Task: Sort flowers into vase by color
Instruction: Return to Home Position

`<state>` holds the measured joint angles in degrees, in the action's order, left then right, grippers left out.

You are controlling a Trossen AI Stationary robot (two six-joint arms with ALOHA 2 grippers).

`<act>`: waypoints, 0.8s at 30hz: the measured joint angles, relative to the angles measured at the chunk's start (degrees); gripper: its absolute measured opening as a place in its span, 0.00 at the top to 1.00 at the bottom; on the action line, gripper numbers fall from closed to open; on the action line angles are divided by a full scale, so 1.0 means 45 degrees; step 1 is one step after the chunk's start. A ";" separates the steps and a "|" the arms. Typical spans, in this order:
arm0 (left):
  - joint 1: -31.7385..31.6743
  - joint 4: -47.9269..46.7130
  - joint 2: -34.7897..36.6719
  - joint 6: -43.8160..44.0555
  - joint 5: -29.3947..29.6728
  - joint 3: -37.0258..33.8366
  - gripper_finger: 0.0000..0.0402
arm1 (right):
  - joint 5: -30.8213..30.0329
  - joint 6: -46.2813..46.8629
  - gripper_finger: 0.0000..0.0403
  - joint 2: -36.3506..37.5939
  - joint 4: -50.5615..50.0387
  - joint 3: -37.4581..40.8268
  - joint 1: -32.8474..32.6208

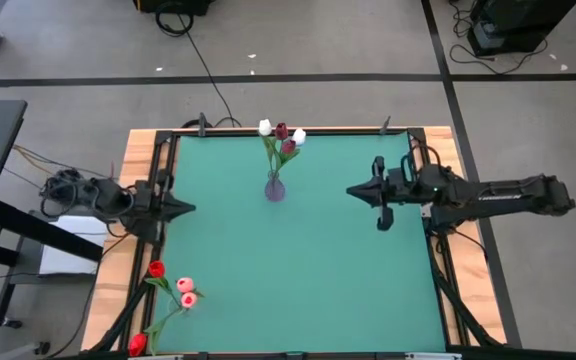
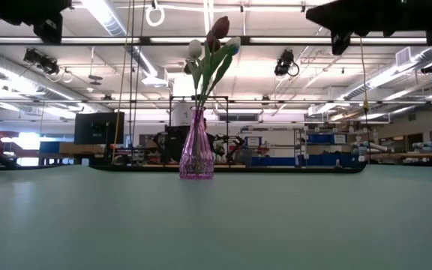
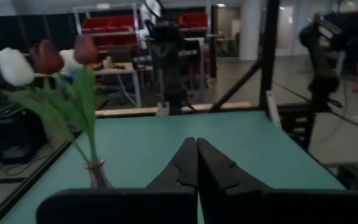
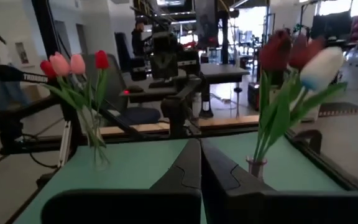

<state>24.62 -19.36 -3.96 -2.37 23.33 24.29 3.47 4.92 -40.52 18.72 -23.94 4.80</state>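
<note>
A purple glass vase (image 1: 274,188) stands at the table's far middle and holds white and dark red tulips (image 1: 281,134). It also shows in the low view (image 2: 196,154). A clear vase (image 4: 97,155) near the table's near left corner holds pink and bright red tulips (image 1: 182,289). My left gripper (image 1: 190,208) is shut and empty at the table's left edge, pointing right; its shut fingers show in its wrist view (image 3: 197,149). My right gripper (image 1: 350,190) is shut and empty right of the purple vase, pointing left; its wrist view shows the same (image 4: 200,149). Both hang well above the table.
The green table top (image 1: 298,270) has a black frame rail (image 1: 438,270) along its sides. The open middle and near right of the table lie between the two vases and the arms. The room behind holds benches and other equipment.
</note>
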 joint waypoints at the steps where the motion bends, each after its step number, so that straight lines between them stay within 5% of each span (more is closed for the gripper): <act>1: -0.0181 0.0302 0.0060 0.0058 -0.0007 -0.0227 1.00 | 0.0273 0.0086 1.00 -0.0059 0.0139 0.0119 0.0205; 7: -0.1375 0.3009 -0.0023 0.0361 -0.1154 -0.1624 1.00 | 0.1921 0.0211 1.00 -0.0057 0.0505 0.0398 0.1375; 12: -0.2083 0.3037 -0.0022 0.0462 -0.1648 -0.1989 1.00 | 0.3028 0.0202 1.00 0.0354 0.0449 0.0403 0.2351; 24: -0.2302 0.4199 0.0811 0.0495 -0.2257 -0.3601 1.00 | 0.3452 0.0497 1.00 0.1976 0.0702 0.1900 0.3608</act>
<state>14.26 -0.47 -0.31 -0.14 13.18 8.09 19.00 7.15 -31.62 21.88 -15.39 21.04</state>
